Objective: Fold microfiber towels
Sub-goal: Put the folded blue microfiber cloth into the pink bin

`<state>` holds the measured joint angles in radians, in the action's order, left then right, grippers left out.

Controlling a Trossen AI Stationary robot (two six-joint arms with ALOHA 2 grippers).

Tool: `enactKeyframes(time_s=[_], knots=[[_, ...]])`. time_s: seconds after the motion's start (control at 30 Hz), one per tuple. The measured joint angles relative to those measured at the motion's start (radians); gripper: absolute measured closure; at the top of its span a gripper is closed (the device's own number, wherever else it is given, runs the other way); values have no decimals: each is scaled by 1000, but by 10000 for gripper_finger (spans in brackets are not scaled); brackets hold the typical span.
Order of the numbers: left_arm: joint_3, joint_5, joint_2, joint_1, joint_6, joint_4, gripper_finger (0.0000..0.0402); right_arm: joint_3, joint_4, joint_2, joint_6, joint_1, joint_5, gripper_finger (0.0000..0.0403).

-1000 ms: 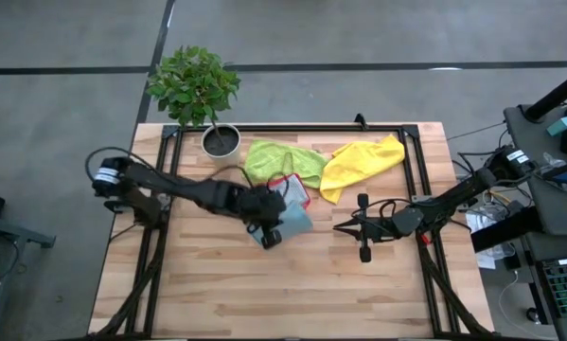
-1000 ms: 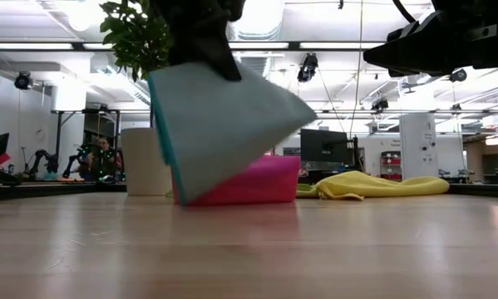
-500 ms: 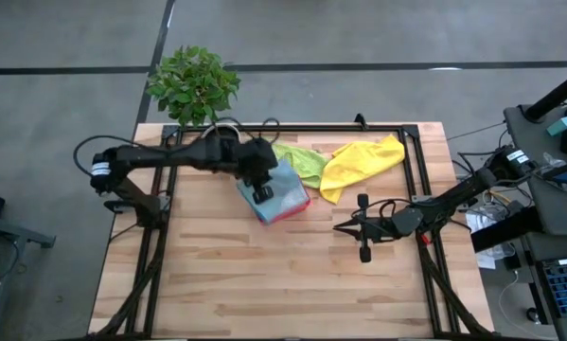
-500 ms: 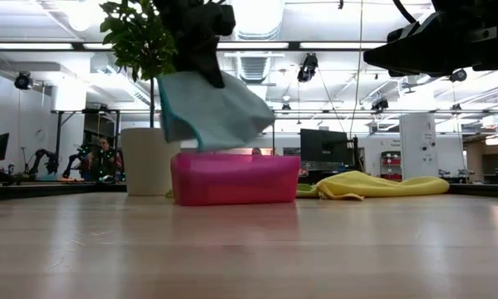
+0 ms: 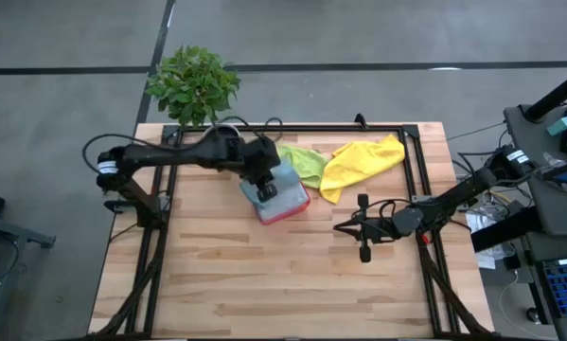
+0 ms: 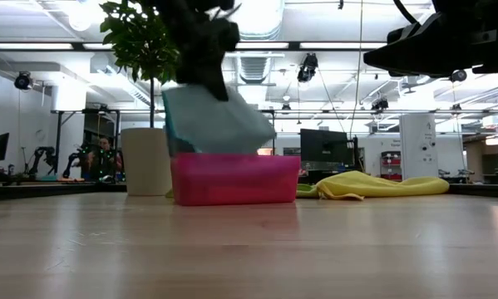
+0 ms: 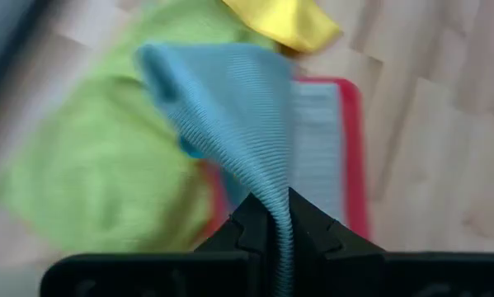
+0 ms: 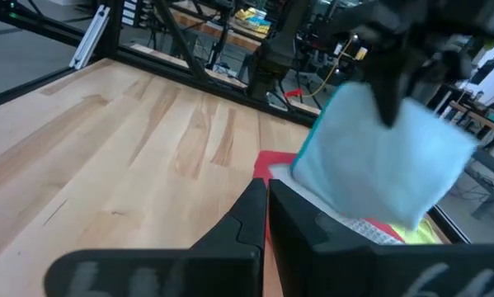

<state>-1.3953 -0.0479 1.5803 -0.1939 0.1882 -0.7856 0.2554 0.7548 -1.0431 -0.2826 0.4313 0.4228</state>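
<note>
Spanning the wooden table (image 5: 264,275), bare boards along the near edge. Sprawled by the far edge: lime green towel (image 5: 307,163), then yellow towel (image 5: 359,163) beside it. Hanging over the pink tray (image 5: 288,206), folded teal-blue towel (image 5: 281,188), pinched by left gripper (image 5: 265,190). Hovering near the right edge, right gripper (image 5: 363,227), fingers pressed together, holding nothing.

teal towel (image 7: 230,124): you see ribbed, matt cloth
pink tray (image 6: 234,178): smooth, slightly glossy plastic
worktop (image 5: 264,275): you have pale, planked wood
</note>
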Motion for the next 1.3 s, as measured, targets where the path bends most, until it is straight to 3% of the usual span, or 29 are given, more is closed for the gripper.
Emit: enactKeyframes(time_s=[0.27,0.67,1.3], knots=[[55,117,51,76,104,154,396,0,-2,0,2,0,0,394],[94,129,107,85,171,234,396,0,-5,0,7,0,0,394],[91,124,154,-31,-70,205,396,0,-16,0,13,-5,7,394]])
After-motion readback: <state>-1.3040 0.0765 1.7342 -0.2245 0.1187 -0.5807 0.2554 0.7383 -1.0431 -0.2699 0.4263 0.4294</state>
